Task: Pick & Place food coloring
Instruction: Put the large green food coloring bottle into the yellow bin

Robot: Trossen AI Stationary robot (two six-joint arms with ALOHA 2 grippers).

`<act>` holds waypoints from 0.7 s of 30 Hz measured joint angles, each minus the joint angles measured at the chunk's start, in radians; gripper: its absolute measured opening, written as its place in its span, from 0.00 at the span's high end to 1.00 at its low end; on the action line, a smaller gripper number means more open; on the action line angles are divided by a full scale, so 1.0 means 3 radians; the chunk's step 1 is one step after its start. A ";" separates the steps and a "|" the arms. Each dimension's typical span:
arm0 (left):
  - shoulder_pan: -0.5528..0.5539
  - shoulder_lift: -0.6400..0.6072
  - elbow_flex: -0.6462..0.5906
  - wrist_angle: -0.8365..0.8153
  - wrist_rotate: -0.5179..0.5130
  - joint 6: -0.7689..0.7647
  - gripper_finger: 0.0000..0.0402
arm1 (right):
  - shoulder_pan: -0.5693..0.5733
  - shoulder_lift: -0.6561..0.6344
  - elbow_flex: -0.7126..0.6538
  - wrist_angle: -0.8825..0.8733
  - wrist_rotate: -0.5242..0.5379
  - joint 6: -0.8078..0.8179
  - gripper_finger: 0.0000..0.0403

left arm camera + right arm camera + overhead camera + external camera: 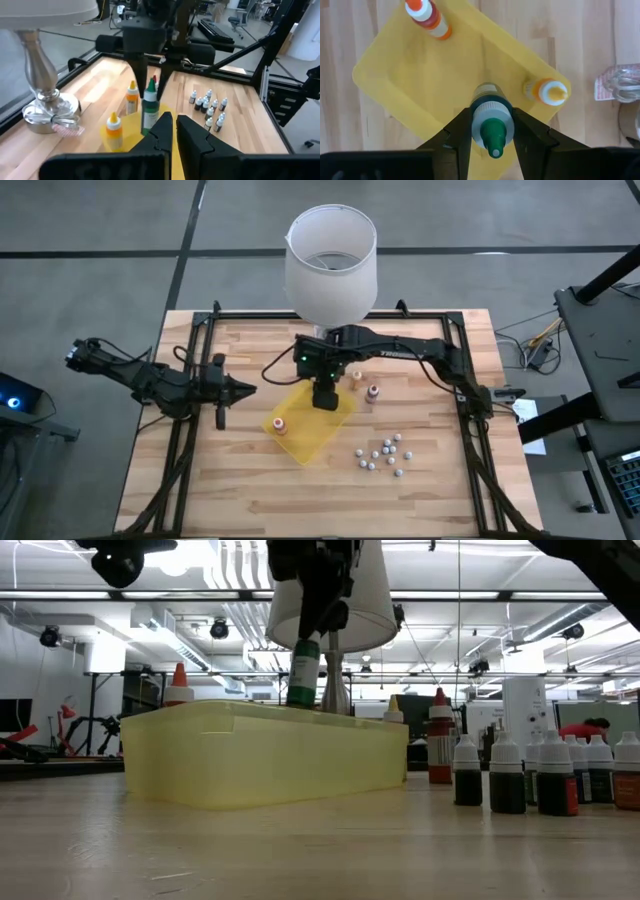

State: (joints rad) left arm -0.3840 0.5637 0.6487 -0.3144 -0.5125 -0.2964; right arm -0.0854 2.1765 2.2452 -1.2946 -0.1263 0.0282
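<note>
Progress: yellow tray [410, 90] already contains one orange-capped bottle [427, 17]; right gripper [492, 132], jaws part-closed on the green-capped bottle [492, 131], hangs it upright over the tray. Remaining: one orange-capped bottle [547, 92] just outside the rim, red-capped bottle [373, 392], cluster of small bottles [383, 453]. Left gripper [172, 131], jaws closed and empty, waits at the table's left.

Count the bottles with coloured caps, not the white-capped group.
4. The green bottle is in the right gripper over the yellow tray; the orange bottle stands in the tray; the yellow bottle and the red bottle stand on the table beside it. More may be hidden.
</note>
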 joint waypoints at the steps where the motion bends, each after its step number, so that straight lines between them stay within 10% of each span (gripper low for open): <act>1: 0.0001 -0.0037 0.0000 -0.0036 -0.0001 -0.0005 1.00 | -0.0004 0.0017 0.0000 0.0002 -0.0010 0.0014 0.73; 21: 0.0000 -0.0152 0.0000 -0.0142 -0.0003 0.0050 1.00 | -0.0059 0.0058 0.0000 0.0457 -0.0031 0.0260 0.73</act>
State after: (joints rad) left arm -0.3840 0.5182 0.6487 -0.3569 -0.5133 -0.2813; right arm -0.1032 2.1940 2.2452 -1.1575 -0.1357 0.1061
